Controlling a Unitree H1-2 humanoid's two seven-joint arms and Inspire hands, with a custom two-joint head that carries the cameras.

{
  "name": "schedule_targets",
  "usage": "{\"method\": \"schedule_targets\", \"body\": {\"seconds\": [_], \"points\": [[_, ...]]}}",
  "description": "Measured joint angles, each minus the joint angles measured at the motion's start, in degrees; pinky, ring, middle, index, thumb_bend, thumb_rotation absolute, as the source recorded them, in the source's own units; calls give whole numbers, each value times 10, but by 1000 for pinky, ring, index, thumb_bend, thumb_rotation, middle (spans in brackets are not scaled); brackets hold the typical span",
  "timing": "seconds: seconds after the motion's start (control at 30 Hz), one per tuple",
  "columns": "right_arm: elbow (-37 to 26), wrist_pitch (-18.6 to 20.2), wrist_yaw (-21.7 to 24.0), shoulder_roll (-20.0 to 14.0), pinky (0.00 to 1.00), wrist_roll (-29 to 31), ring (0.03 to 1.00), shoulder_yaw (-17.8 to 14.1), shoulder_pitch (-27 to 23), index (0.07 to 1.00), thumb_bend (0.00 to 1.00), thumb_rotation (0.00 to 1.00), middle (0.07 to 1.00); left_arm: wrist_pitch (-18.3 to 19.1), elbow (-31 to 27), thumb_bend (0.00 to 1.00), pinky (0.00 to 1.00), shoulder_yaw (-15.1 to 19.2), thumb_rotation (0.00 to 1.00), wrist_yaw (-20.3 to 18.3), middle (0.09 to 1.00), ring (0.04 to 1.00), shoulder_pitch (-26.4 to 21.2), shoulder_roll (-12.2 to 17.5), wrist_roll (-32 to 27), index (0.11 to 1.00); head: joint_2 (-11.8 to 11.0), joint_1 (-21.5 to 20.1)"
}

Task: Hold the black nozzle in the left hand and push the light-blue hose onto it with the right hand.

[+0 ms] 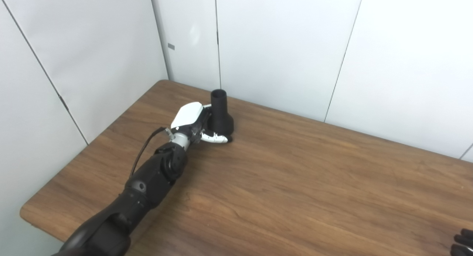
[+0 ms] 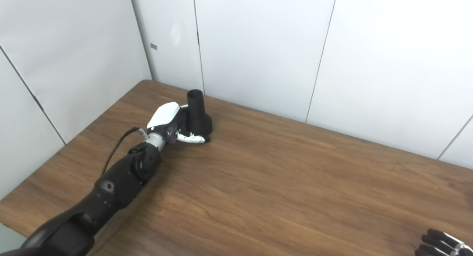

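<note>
1. The long brown wood-grain table [image 1: 295, 182] stands against white panelled walls [image 1: 288, 45]. Its top carries only the nozzle and the robot's arms; no light-blue hose shows in either view.
2. The left arm, black with a white-backed hand, reaches from the near left corner toward the far left end of the table.
3. The black plastic nozzle [image 1: 221, 113], a wide base narrowing to an upright open tube, stands on the table near the back edge.
4. The left hand [image 1: 192, 119] is pressed against the nozzle's left side, its thumb lying along the foot of the base. The fingers behind are hidden, so I cannot tell whether the grasp is closed.
5. The right hand [image 2: 441, 243] barely shows at the bottom right corner, well apart from the nozzle; only dark fingertips are seen, so I cannot tell its state.
6. I judge the first step is in hand: securing the nozzle. Next, the hose must be found and brought up.
7. No containers are here, only the nozzle's open mouth, whose inside is not visible.
</note>
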Motion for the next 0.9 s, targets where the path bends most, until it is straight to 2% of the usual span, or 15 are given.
{"method": "schedule_targets", "body": {"seconds": [0.17,0.43,0.47,0.53,0.63,0.67,0.7,0.77,0.87,0.9], "points": [[0,0,0,0,589,0,668,0,0,671,228,0,687,-24,8,947,819,-7,15,27,608,620,2,5,2,649,0,-1],[-1,0,0,1,596,0,670,0,1,671,217,0,687,-26,12,904,810,-15,3,42,570,570,-3,6,15,572,2,-2],[-1,0,0,0,599,0,671,1,1,670,218,0,687,-27,13,679,799,-15,34,42,552,543,-4,6,15,524,2,-2],[-1,0,0,0,595,-1,669,1,1,670,220,0,687,-25,7,561,704,-16,8,42,456,429,-4,6,16,531,1,-3],[-1,0,-1,1,602,-1,671,1,1,671,220,0,686,-23,-1,528,601,-24,0,43,458,436,-3,6,27,515,0,-4],[-1,0,-1,1,598,-1,669,1,1,670,222,0,684,-25,1,526,529,-27,0,47,458,392,-3,6,35,512,0,-4],[-1,0,-1,1,597,-1,670,1,1,670,223,0,685,-27,2,525,357,-30,0,53,456,324,-3,6,39,510,0,-4],[-1,0,-1,1,597,-2,674,1,1,671,227,0,689,-29,2,523,175,-34,0,54,437,221,-3,6,43,514,1,-6],[-1,0,-2,1,600,-3,679,2,1,671,234,0,692,-28,-2,526,129,-40,0,55,468,171,-2,4,50,487,1,-11],[-1,-1,-2,1,598,-5,677,3,1,669,236,0,690,-29,-3,524,117,-41,23,55,352,157,0,3,50,486,1,-13]]}}
